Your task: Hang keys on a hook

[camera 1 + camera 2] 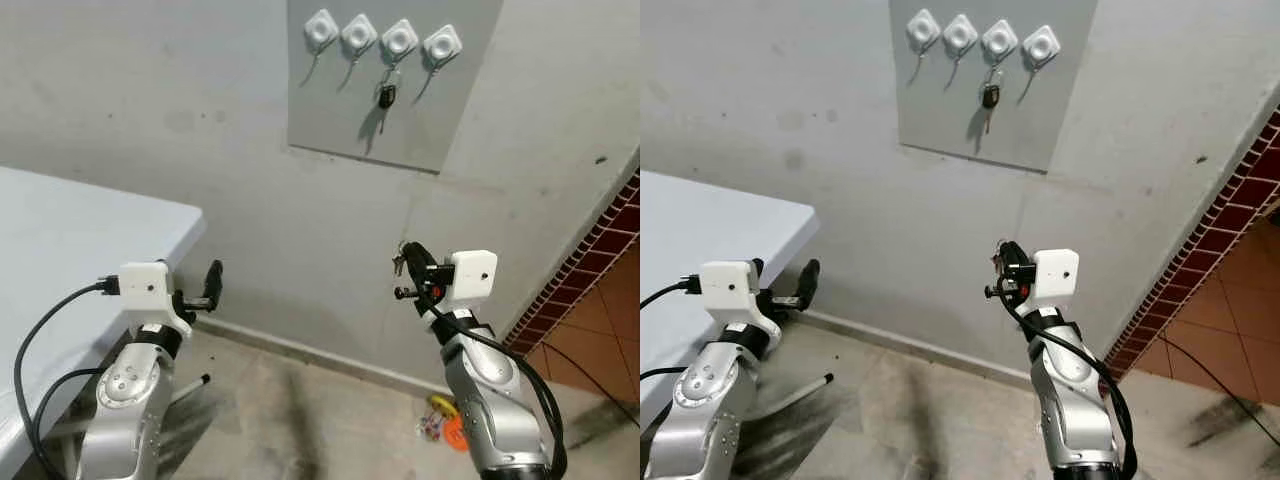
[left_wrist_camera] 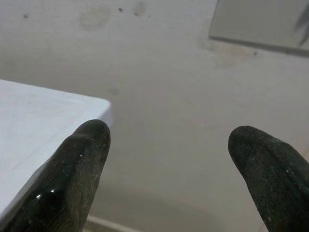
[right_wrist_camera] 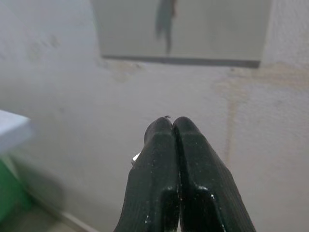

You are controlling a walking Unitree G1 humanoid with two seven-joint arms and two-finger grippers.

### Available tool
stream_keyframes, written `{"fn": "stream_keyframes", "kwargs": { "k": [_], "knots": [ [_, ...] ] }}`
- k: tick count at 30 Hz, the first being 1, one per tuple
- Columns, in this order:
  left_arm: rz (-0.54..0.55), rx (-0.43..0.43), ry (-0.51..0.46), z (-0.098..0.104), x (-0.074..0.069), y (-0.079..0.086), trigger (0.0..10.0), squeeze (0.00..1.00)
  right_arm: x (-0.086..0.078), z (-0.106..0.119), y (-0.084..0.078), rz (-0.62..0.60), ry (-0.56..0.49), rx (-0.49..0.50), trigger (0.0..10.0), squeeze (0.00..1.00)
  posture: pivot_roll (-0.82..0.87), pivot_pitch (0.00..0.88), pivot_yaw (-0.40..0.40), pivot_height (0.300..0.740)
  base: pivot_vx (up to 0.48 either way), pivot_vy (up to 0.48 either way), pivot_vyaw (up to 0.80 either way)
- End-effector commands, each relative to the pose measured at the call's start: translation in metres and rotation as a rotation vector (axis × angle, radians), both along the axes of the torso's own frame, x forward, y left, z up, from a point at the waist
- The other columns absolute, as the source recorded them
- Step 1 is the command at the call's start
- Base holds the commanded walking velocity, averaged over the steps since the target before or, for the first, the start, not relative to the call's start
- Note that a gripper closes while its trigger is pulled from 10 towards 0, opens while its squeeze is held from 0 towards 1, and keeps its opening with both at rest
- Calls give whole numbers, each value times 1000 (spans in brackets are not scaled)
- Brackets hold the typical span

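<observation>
A grey panel [image 1: 330, 115] on the wall carries a row of white hooks [image 1: 321, 30]. A key with a black head [image 1: 386, 96] hangs from the third hook [image 1: 399, 41]. My right gripper [image 1: 406, 266] is raised below and to the right of the panel, away from the wall. Its fingers [image 3: 164, 145] are pressed shut, and a small metal bit of the keys [image 3: 136, 157] pokes out beside them. My left gripper [image 1: 205, 290] stands open beside the table corner with nothing between its fingers [image 2: 82, 159].
A white table [image 1: 60, 250] fills the left side, its corner close to my left arm. A brick wall [image 1: 600, 260] and orange tiles are on the right. Small yellow and orange items [image 1: 447, 420] lie on the floor by the skirting.
</observation>
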State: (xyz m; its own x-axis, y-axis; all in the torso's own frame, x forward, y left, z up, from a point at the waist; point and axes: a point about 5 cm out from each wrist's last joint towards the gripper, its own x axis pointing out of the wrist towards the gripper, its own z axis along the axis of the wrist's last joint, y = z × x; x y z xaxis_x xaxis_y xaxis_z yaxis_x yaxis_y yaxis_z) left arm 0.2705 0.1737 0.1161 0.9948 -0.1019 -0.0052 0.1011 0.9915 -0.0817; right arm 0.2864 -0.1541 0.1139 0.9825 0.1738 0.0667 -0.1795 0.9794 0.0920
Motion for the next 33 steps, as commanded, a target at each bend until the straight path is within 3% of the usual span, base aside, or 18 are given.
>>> {"fn": "stream_keyframes", "kwargs": {
  "k": [1,19,25,33],
  "knots": [
    [31,24,-4,4,-1,12,10000,0,4,12,12,35,-48,19,10000,0,-68,0,0,740,480,0,0],
    [26,12,2,3,-2,10,10000,0,3,12,12,36,-46,16,10000,0,-68,0,-3,740,480,0,0],
    [25,13,-31,6,-1,5,10000,0,3,12,12,40,-45,16,10000,0,-67,0,-4,740,43,0,0],
    [-105,97,-97,18,1,-15,10000,0,4,14,14,59,-50,12,10000,0,-65,0,-12,740,0,0,0]
  ]
}}
